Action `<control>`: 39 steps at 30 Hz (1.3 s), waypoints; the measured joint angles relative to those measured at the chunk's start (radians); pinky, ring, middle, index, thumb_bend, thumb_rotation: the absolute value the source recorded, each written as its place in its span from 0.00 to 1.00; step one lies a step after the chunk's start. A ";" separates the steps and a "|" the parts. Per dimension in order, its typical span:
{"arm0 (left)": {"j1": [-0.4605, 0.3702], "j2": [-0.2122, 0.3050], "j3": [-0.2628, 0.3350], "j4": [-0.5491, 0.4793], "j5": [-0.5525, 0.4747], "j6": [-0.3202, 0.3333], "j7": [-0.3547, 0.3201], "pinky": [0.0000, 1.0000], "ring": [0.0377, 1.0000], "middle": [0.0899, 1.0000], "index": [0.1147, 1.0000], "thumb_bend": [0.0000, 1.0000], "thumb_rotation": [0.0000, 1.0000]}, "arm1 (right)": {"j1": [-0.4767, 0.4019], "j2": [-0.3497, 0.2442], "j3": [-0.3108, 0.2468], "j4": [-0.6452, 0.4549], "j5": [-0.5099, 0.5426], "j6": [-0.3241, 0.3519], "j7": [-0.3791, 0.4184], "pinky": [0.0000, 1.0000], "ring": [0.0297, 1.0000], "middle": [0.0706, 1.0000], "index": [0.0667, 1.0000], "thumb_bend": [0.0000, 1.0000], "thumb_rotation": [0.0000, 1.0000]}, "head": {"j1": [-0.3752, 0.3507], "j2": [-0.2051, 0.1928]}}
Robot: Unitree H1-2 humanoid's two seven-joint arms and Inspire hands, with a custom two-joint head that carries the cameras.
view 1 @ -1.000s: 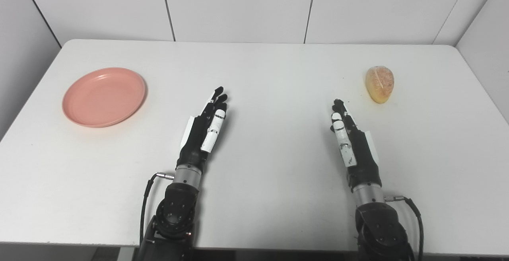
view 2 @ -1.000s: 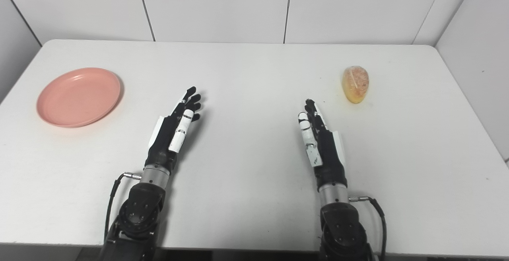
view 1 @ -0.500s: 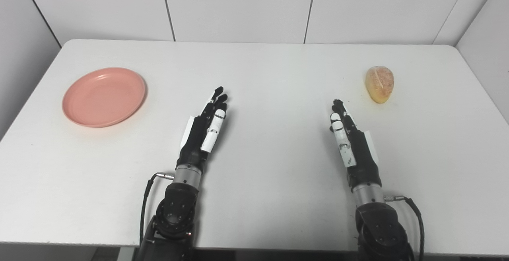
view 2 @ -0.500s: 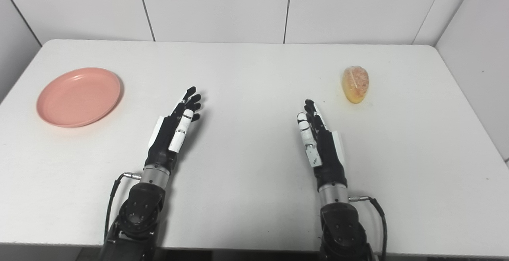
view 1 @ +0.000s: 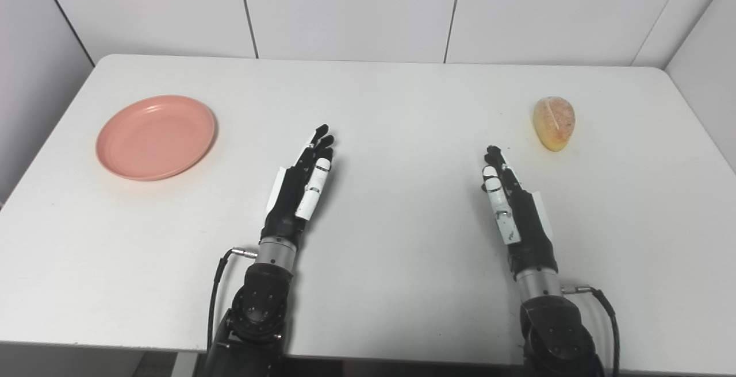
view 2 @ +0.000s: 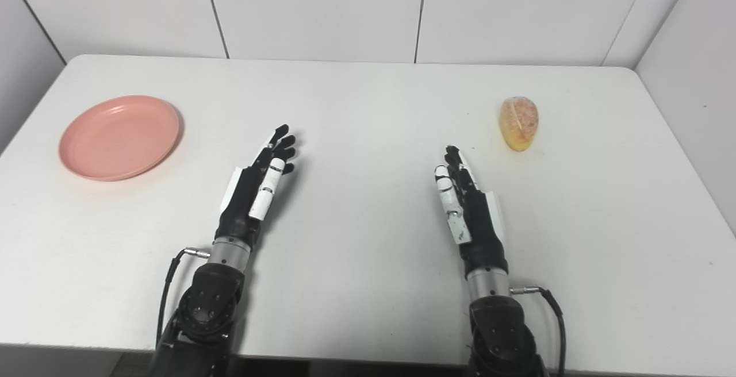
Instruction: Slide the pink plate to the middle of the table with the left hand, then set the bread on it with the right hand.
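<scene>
A round pink plate (view 1: 155, 137) lies flat on the white table (view 1: 391, 107) at the far left. A small golden bread roll (view 1: 554, 123) rests at the far right. My left hand (view 1: 302, 184) is open, edge-on to the table near the middle, well to the right of the plate and apart from it. My right hand (view 1: 512, 202) is also open, fingers stretched forward, below and left of the bread with a clear gap between them. Neither hand holds anything.
White wall panels rise behind the table's far edge and at both sides. The table's front edge runs under both forearms (view 2: 210, 296). A cable loops from each wrist (view 2: 537, 293).
The whole picture has shifted slightly, so the camera moved. Plate, bread and both hands keep their places relative to each other.
</scene>
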 measured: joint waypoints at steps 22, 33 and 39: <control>-0.100 -0.059 -0.024 0.167 0.059 -0.128 0.062 0.89 0.93 0.94 0.94 0.35 1.00 | 0.001 -0.041 -0.043 0.079 0.153 -0.125 0.037 1.00 0.99 0.99 0.98 0.16 1.00 | 0.218 -0.130; -0.100 -0.061 -0.017 0.164 0.057 -0.128 0.068 0.90 0.94 0.94 0.94 0.35 1.00 | -0.003 -0.040 -0.046 0.084 0.178 -0.126 0.045 1.00 0.99 0.99 0.99 0.14 1.00 | 0.242 -0.133; -0.094 -0.065 -0.004 0.146 0.027 -0.113 0.061 0.90 0.94 0.94 0.94 0.34 1.00 | -0.011 -0.038 -0.046 0.092 0.177 -0.129 0.044 1.00 0.99 0.99 0.99 0.14 1.00 | 0.256 -0.137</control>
